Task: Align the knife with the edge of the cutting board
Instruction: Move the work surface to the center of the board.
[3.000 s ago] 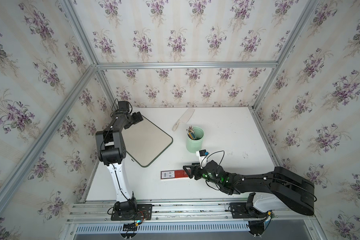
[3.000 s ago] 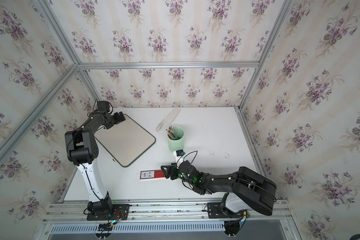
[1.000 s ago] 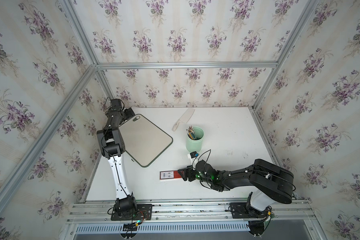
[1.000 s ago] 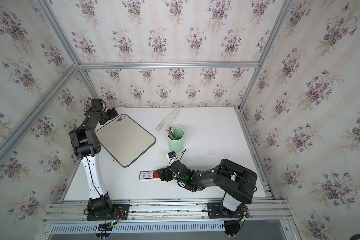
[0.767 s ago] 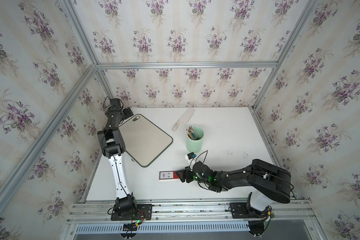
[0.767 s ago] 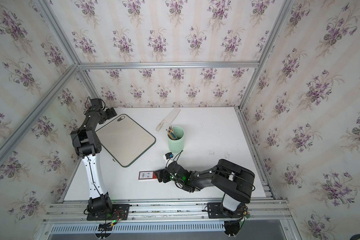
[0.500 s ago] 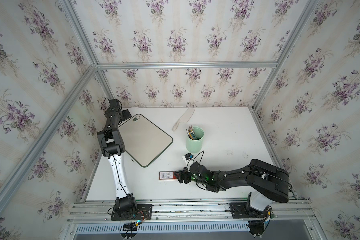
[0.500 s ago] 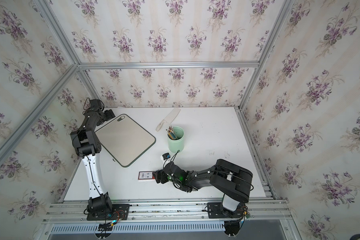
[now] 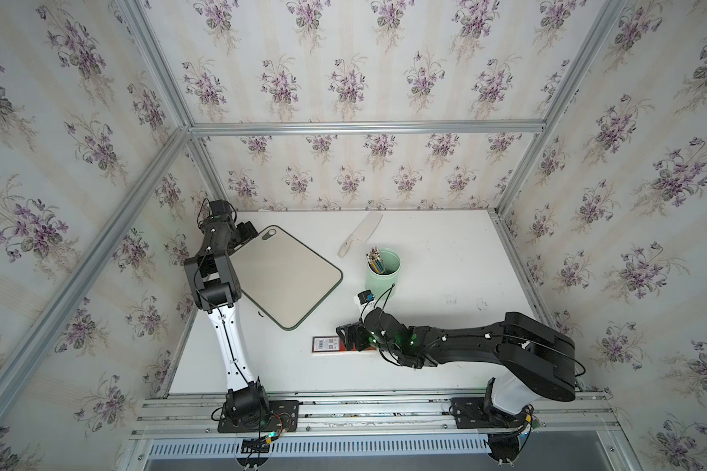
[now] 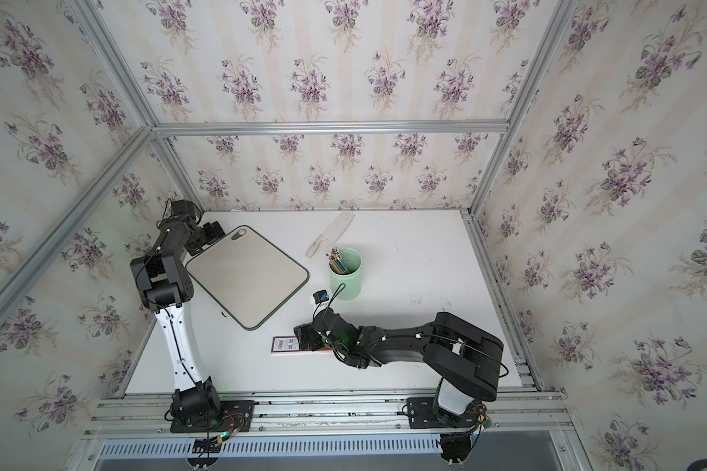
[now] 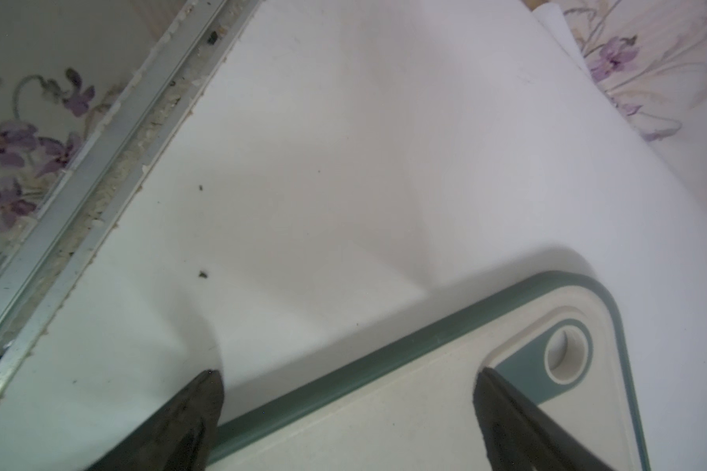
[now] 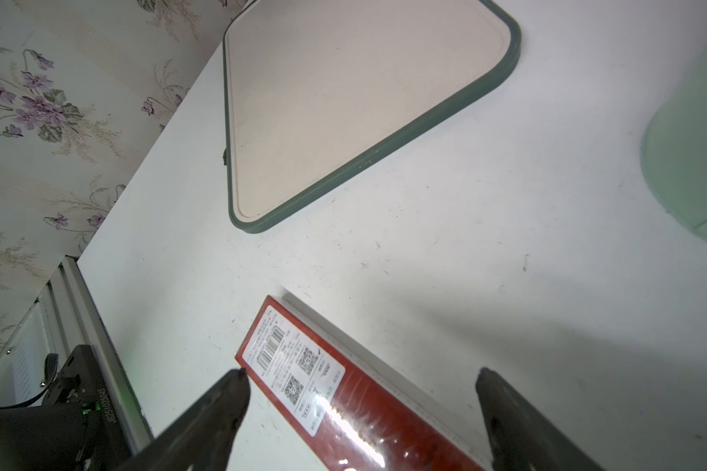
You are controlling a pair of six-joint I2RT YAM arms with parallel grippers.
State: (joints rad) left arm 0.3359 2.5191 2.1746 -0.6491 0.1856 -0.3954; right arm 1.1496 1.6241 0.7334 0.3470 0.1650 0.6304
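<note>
The off-white knife lies on the table beyond the green cup, apart from the cutting board and angled to its edges. The beige, green-rimmed cutting board sits skewed at the left. My left gripper is open at the board's far corner by the oval hole, with its fingers straddling the green rim. My right gripper is open low over the red box, far from the knife.
A flat red box with a barcode label lies near the front, between my right fingers. A pale green cup of pencils stands between knife and right arm. Walls and rails close in the table.
My right gripper has slid left along the red box and its jaws have widened. My left gripper has shifted slightly toward the back-left corner. The knife has stayed put; the board has shifted slightly right and the box slightly left.
</note>
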